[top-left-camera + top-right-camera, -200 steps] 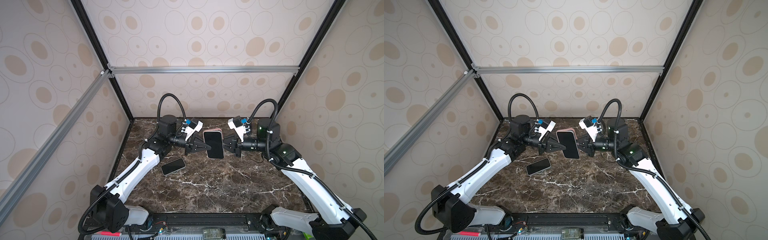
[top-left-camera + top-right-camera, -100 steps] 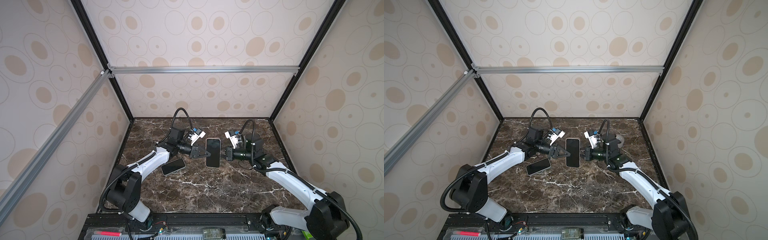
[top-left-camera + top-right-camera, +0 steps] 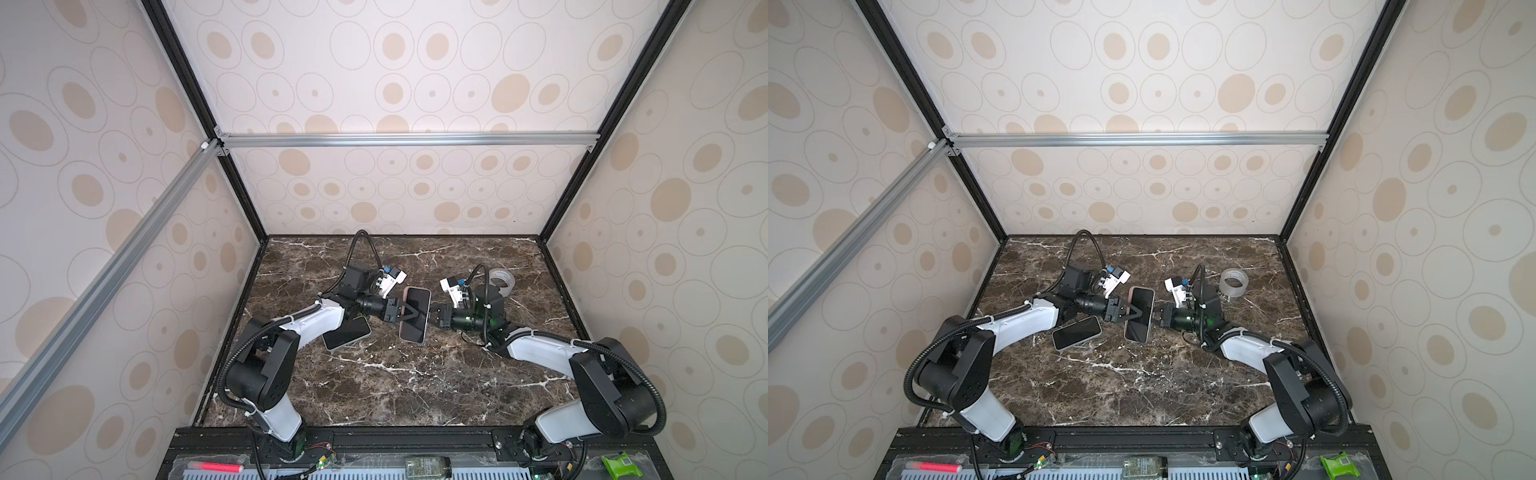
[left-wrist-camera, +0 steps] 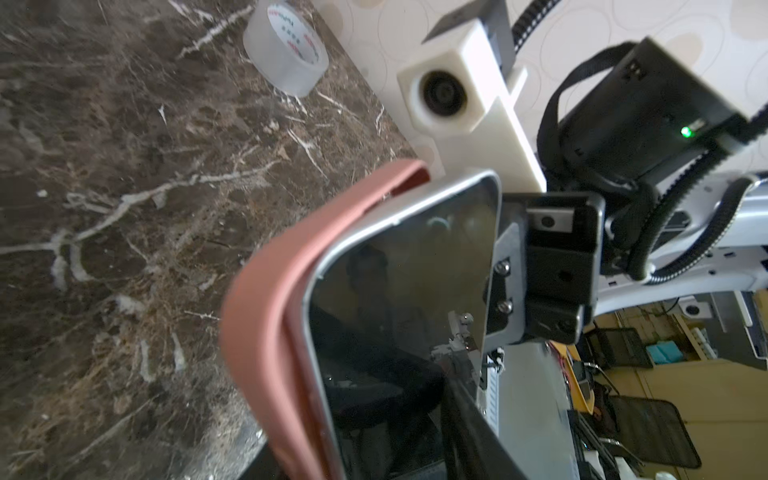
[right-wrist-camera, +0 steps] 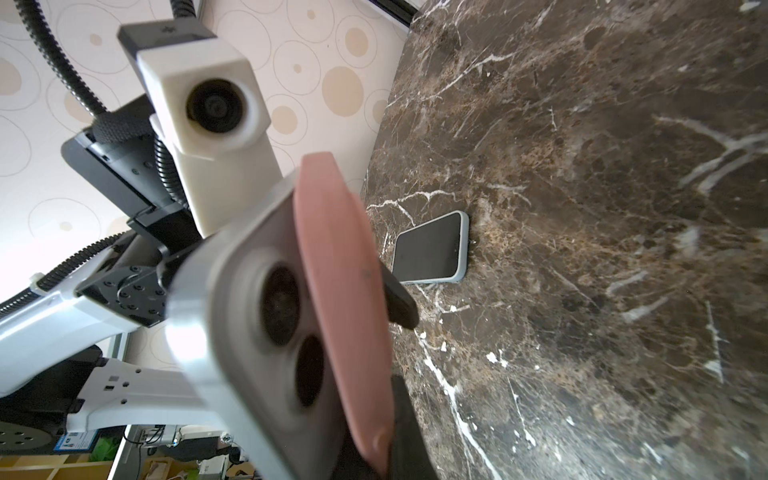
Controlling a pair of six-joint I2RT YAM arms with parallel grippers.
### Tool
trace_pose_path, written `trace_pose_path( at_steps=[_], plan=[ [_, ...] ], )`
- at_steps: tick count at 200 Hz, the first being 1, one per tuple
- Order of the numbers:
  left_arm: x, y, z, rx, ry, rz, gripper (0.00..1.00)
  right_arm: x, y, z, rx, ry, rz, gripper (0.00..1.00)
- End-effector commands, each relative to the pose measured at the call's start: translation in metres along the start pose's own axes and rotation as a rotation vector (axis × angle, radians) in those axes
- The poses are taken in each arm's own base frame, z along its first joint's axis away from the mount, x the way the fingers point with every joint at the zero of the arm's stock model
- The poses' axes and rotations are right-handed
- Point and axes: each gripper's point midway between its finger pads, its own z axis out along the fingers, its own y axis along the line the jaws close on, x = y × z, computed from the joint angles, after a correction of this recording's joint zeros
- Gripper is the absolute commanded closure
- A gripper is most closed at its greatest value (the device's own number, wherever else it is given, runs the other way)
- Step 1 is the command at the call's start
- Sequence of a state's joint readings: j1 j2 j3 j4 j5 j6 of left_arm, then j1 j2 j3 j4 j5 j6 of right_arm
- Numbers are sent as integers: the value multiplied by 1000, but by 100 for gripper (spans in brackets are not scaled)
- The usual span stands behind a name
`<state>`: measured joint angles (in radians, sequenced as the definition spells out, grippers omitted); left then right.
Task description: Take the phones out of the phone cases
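At the left of the dark marbled tabletop (image 3: 395, 386), a second phone (image 3: 1076, 332) lies flat with its screen up. It has a pale rim, and its far end is tucked beneath the left arm.

Just to its right, the left gripper (image 3: 409, 313) reaches across to the phone (image 3: 419, 300). Both top views show the phone between the two grippers near the middle of the tabletop, screen up, its length running front to back. In the left wrist view one dark finger (image 4: 461, 419) runs over the glass. The fingers seem parted with the phone's edge between them, though the view is too close to be sure they are clear of it.

The pink case (image 4: 266, 299) shows along the phone's left long side and around its far end. In the left wrist view the case bows away from the metal frame at a corner, leaving a gap between rim and phone. In the right wrist view that corner of the silver back, with its two lenses, stands bare, and the case is lifted off beside it. The rest of the phone sits inside the case.

The right gripper (image 3: 434, 320) comes in from the right. It is pressed together, pinching the phone's right long edge. The left wrist view shows it clamped on the frame beside the screen.

Farther right, a roll of tape (image 3: 501, 281) lies flat near the back of the tabletop, behind the right arm and well apart from the phone.
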<state>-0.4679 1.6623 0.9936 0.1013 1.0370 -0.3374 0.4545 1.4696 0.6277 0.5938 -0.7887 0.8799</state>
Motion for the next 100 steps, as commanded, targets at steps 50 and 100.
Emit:
trace_pose_path(
  at_steps=[50,100],
  plan=[
    [-26,0,-3,-66,-83,92,38,1,7,0,-30,-29,13,100],
    [-24,3,-1,-61,-98,78,37,5,-16,4,11,-46,49,100]
  ],
)
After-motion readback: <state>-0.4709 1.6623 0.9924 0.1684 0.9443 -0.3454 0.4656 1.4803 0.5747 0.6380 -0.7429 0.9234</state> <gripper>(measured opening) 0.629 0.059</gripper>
